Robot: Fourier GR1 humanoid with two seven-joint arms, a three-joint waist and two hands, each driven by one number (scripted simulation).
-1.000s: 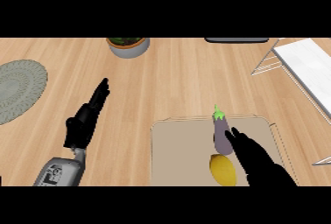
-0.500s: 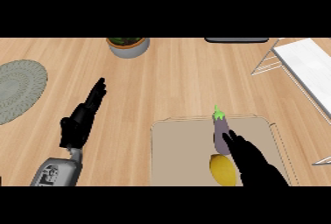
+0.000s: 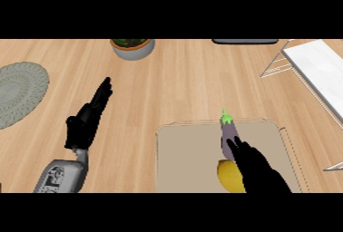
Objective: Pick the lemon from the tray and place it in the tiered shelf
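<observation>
Hovering hand: right hand (image 3: 260, 171), black, comes in from the lower edge over the tray's near right part.
Right fingers: fingers (image 3: 238, 147) straight, held close together, pointing up and slightly left; curled round nothing.
Right hand vs. items: covers the eggplant's near end and the lemon's right side; cannot tell whether it touches either.
Lemon: lemon (image 3: 227, 177), yellow, lies in the tray at its near end, just left of the right palm; its lower part is cut off by the view's edge.
Eggplant: eggplant (image 3: 229, 132), purple, lies lengthwise in the tray, green stem pointing at the far rim; its near end is just beside the lemon, the contact hidden by the hand.
Tray: tray (image 3: 186, 154), beige, shallow, rounded corners, flat on the counter (image 3: 181, 81) in the lower middle.
Shelf: shelf (image 3: 316, 68), white board on a thin wire frame, upper right, well apart from the tray; nothing seen on it.
Left hand: left hand (image 3: 85, 123), left of the tray and apart from it, resting over bare wood.
Left fingers: fingers (image 3: 102, 95) straight, pressed together, pointing up and a bit right; hold nothing.
Left forearm: forearm (image 3: 64, 174), grey, lower left.
Mat: mat (image 3: 20, 93), round, grey-green, at the left edge.
Pot: pot (image 3: 133, 48), grey, with a green plant, top middle.
Top edge: dark flat object (image 3: 244, 41), only partly in view.
</observation>
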